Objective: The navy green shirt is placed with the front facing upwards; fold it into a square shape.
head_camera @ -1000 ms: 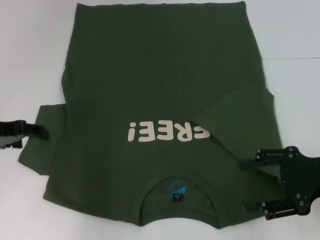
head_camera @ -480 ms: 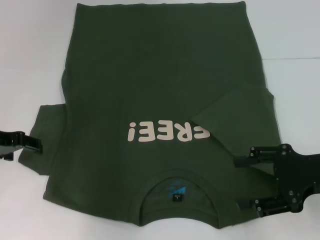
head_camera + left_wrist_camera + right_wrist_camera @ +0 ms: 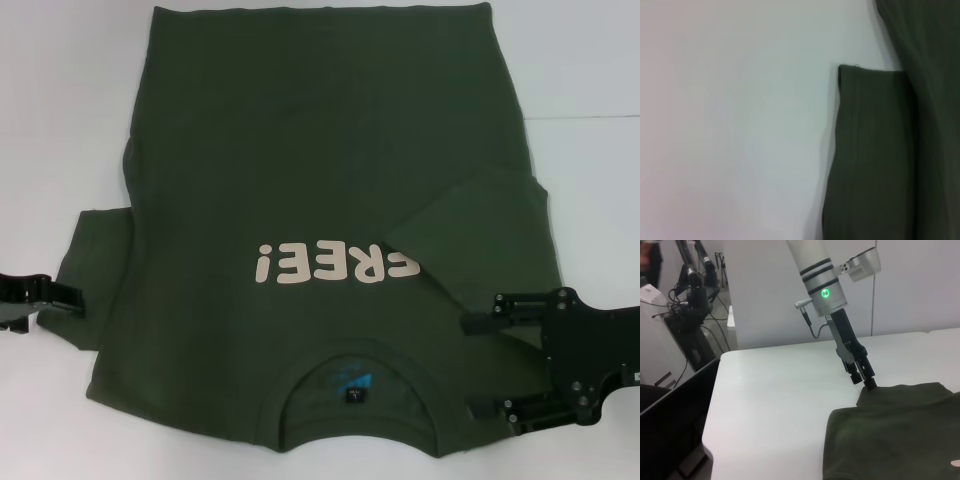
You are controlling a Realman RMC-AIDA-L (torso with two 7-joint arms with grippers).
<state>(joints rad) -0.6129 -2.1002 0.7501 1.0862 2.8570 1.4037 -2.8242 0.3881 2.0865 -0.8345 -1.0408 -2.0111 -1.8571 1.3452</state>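
Olive cotton: one navy green shirt (image 3: 320, 200) lies front-up on the white table (image 3: 60, 120). Right gripper (image 3: 487, 368), fingers apart, hovers beside its folded sleeve. Left gripper (image 3: 60, 297) touches the other sleeve's edge; its fingers are apart.

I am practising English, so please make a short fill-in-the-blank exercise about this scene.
1. The shirt is dark ___.
2. The cream letters sit between the hem and the ___.
3. The right sleeve is folded ___ the chest.
4. The left gripper is at the shirt's left ___.

Missing words: green; collar; onto; sleeve
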